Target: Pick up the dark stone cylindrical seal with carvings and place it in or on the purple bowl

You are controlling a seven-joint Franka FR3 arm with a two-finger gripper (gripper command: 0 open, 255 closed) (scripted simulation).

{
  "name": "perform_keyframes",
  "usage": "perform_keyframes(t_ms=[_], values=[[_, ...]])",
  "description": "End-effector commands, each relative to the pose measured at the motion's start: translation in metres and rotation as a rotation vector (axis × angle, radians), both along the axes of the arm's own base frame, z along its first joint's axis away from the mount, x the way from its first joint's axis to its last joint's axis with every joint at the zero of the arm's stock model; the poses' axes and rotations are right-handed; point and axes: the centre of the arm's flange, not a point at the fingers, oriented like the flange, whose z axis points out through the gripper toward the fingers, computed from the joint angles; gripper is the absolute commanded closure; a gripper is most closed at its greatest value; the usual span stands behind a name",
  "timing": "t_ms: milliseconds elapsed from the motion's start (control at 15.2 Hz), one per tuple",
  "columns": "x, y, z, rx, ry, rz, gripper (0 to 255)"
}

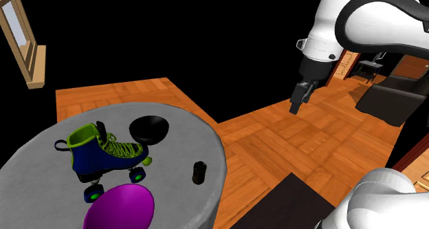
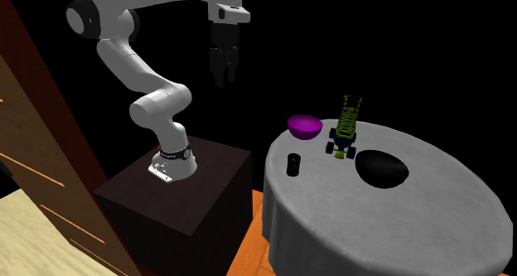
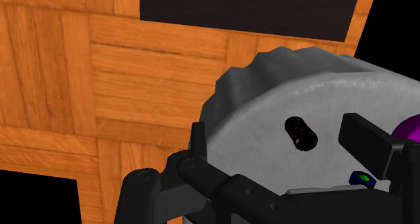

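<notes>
Purple bowl (image 1: 120, 207): nearest the shoulder camera, on the grey round table (image 1: 41, 152), well apart from the seal and empty as far as its inside shows.
Roller skate (image 1: 103, 155): blue with green laces, upright on its wheels, beyond the bowl and to the seal's far side from the table edge.
Seal (image 1: 199, 172): a short dark cylinder standing upright near the table's rim, nothing touching it; any carvings are too small to make out.
Black bowl (image 1: 149, 128): farther back than the seal, near it but clear of it.
Gripper (image 2: 222, 79): high above the seal's level and off to its side, over the wood floor (image 1: 275, 138) rather than the tabletop.
Fingers (image 3: 367, 140): spread wide with nothing between them; in the wrist view the seal shows in the gap, but far below and not held.
Done so far: by my reading nothing, since the seal sits ungrasped and the purple bowl holds nothing.
Left to do: bring the hand over the seal, descend, close on it, lift, carry it past the skate to the purple bowl, and release.
</notes>
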Motion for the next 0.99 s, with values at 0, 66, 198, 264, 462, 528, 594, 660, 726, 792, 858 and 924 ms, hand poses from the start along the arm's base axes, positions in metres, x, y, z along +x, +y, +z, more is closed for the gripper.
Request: perform_keyframes(t_ms=[0,66,198,264,462,528,594,660,726,792,858,924], values=[[0.000,0.000,0.000,0.000,0.000,0.000,0],[0.005,0.005,-0.011,0.003,0.000,-0.002,0],[0.016,0.015,-0.032,0.008,-0.001,-0.005,0],[0.022,0.020,-0.043,0.011,-0.001,-0.006,0],[0.038,0.035,-0.074,0.020,-0.001,-0.011,0],[0.044,0.040,-0.085,0.022,-0.002,-0.013,0],[0.050,0.045,-0.096,0.025,-0.002,-0.014,0],[0.055,0.051,-0.106,0.028,-0.002,-0.016,0],[0.061,0.056,-0.117,0.031,-0.002,-0.017,0],[0.066,0.061,-0.127,0.033,-0.002,-0.019,0],[0.072,0.066,-0.138,0.036,-0.003,-0.021,0],[0.077,0.071,-0.148,0.039,-0.003,-0.022,0]])
